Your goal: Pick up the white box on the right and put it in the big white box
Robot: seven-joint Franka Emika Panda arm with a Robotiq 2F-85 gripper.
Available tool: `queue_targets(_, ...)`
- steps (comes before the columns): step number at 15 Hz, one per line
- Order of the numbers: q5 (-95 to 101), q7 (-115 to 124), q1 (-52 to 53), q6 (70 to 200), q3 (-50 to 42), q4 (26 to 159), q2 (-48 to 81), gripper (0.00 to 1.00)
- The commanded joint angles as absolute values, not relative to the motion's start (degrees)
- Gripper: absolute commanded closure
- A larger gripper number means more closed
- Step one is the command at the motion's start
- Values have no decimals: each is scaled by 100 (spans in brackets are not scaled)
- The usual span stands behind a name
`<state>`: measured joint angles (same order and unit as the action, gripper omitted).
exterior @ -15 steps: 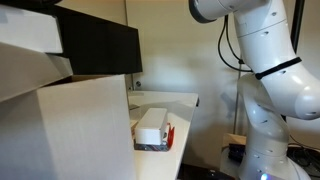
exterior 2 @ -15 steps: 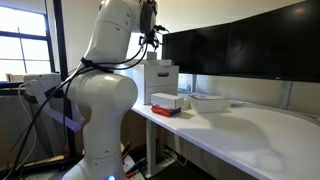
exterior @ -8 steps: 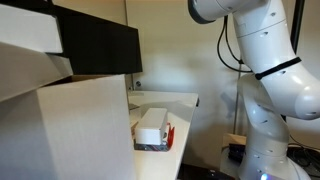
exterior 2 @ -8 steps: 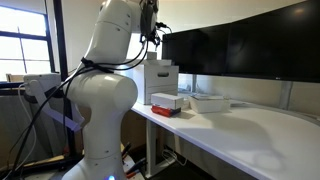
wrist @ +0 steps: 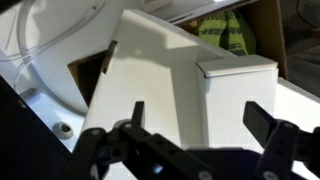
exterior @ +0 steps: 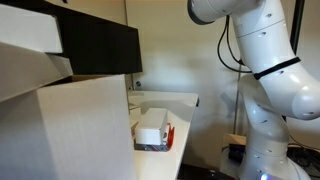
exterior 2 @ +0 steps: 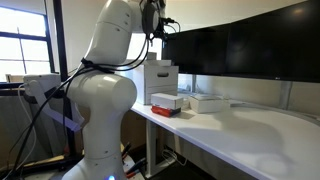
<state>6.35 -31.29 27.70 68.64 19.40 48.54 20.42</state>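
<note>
The small flat white box point(exterior 2: 207, 102) lies on the white desk point(exterior 2: 250, 135), to the right of a white block on a red-edged dark base point(exterior 2: 166, 102). The big white box point(exterior 2: 160, 78) stands behind that block, and it fills the near left of an exterior view point(exterior: 60, 125). My gripper point(exterior 2: 154, 30) hangs just above the big white box and holds nothing. In the wrist view the gripper point(wrist: 200, 125) has its jaws wide apart, and the big white box point(wrist: 150, 80) with its flaps lies close below. The gripper is cut off above the other exterior frame.
Dark monitors point(exterior 2: 240, 45) line the back of the desk. The white block on its red-edged base point(exterior: 152, 128) sits between the carton and the small box. The robot's white arm point(exterior: 265, 70) stands beside the desk edge. A yellow-green item point(wrist: 225, 30) lies inside the carton.
The gripper has shifted slightly to the right, still high above the desk. The boxes have not moved.
</note>
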Motion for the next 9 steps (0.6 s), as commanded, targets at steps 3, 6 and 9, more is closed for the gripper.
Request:
queue_targets(3, 661, -2908, 2227, 6980, 1464, 5113, 1705, 0)
queue_targets(6, 651, -2812, 1949, 7154, 1188, 5380, 1473, 0)
queue_targets(9, 666, -2667, 1724, 7495, 944, 5917, 1082, 0)
